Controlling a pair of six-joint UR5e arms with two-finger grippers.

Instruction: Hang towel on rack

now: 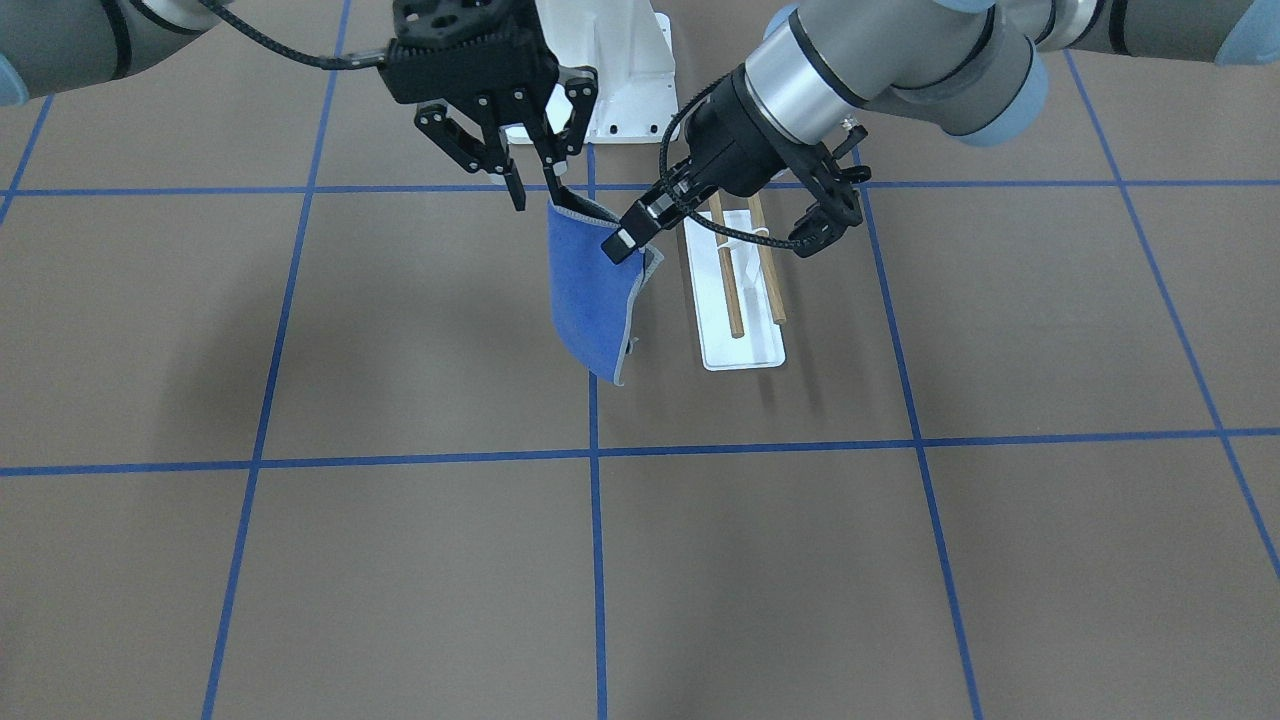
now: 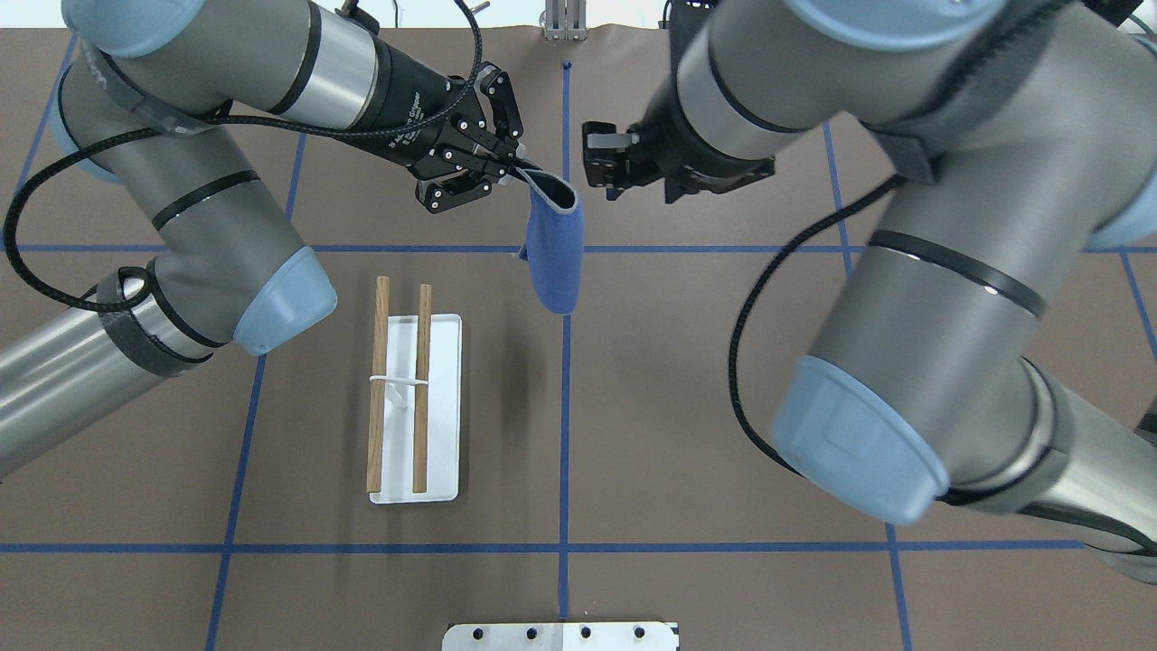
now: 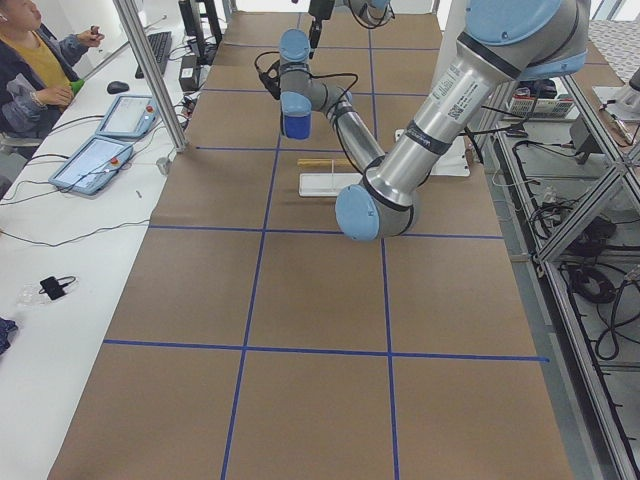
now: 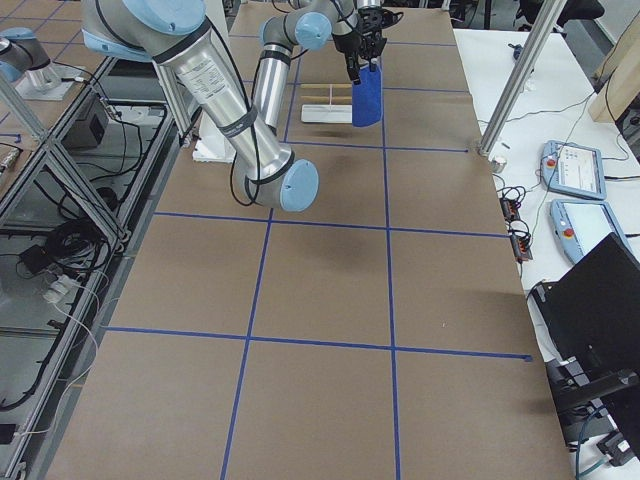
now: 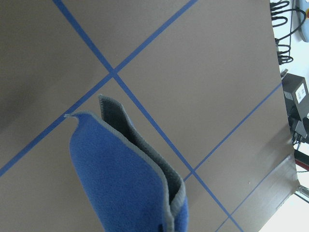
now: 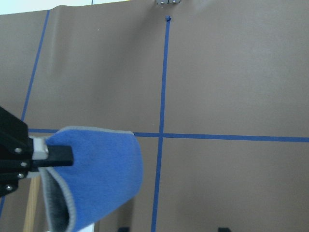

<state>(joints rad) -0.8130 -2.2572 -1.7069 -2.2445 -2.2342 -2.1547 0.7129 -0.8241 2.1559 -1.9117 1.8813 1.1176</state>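
The royal-blue towel (image 1: 585,300) hangs folded in the air, clear of the table, beside the rack. It also shows in the overhead view (image 2: 553,262) and in both wrist views (image 5: 125,179) (image 6: 101,164). My left gripper (image 1: 628,240) is shut on the towel's upper corner. My right gripper (image 1: 537,195) is open, with one finger close to the towel's top edge and nothing between its fingers. The rack (image 2: 422,389) has two brown rods over a white base plate (image 2: 447,407). It stands bare on the table, on my left of the towel.
A large white bolted pedestal (image 1: 625,80) stands at the robot's side of the table, behind the grippers. Blue tape lines cross the brown table. An operator and tablets sit at the table's far edge in the side views.
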